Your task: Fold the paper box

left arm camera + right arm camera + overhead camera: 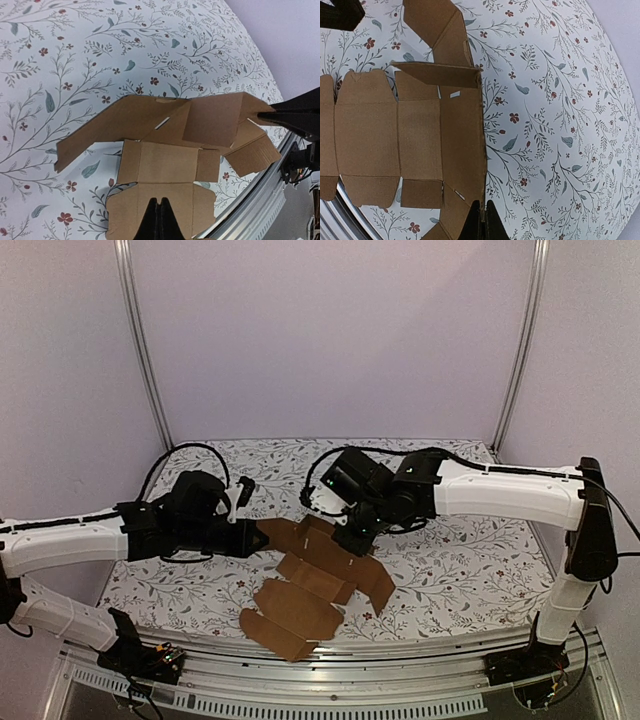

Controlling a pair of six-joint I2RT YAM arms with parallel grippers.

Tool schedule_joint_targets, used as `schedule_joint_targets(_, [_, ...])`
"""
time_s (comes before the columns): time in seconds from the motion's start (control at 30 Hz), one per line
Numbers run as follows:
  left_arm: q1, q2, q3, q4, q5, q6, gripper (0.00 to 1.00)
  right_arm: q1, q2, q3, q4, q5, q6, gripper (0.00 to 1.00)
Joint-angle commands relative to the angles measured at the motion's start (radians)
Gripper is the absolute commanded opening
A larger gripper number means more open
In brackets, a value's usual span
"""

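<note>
Start with what you cannot confirm. In the overhead view the right hand (352,543) covers the far part of the paper box (318,590), and its fingertips are lost against its own dark housing. Both wrist views cut the sheet off at the frame edge, and each shows only the tips of its own fingers. You cannot tell whether the right hand has cardboard pinched between those tips.

The paper box lies unfolded as a flat die-cut sheet on the middle of the counter (460,560), running diagonally. Its near corner lies over the metal rail (430,648) along the counter's near edge. Open flowered surface lies to the right of the box and beyond it. To the left of the box the room is narrower, because the left arm (70,540) reaches in there. At least one flap at the far end of the box stands raised off the counter; the other panels lie flat.

The left hand (252,538) has its fingers pressed together with no gap. It sits at the left end of the box, with its tips clear of the end flap. Its wrist view places the tips over the nearest panel.

The right hand also has its fingers pressed together with no gap. It sits over the far end of the box. Its own wrist view places the tips at the long edge of a panel, and the left wrist view shows it against a raised flap.
</note>
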Motion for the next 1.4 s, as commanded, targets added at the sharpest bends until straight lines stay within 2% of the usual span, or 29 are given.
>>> schedule_joint_targets(0.0, [-0.01, 0.022, -0.069, 0.009, -0.044, -0.005, 0.0, 0.002, 0.038, 0.001, -0.023, 0.033, -0.022, 0.0])
schedule_joint_targets(0.3, [-0.01, 0.182, -0.089, 0.131, -0.067, -0.018, 0.0, -0.004, 0.1, 0.023, -0.021, 0.012, -0.012, 0.0])
schedule_joint_targets(0.63, [-0.013, 0.302, -0.076, 0.143, -0.161, -0.011, 0.0, -0.007, 0.127, 0.023, -0.022, 0.012, 0.002, 0.0])
schedule_joint_targets(1.0, [-0.047, 0.395, -0.057, 0.14, -0.138, -0.008, 0.0, -0.016, 0.155, 0.035, -0.021, 0.028, 0.01, 0.0])
schedule_joint_targets(1.37, [-0.08, 0.399, -0.061, 0.14, -0.07, -0.018, 0.0, -0.022, 0.165, 0.052, -0.018, 0.049, 0.029, 0.0])
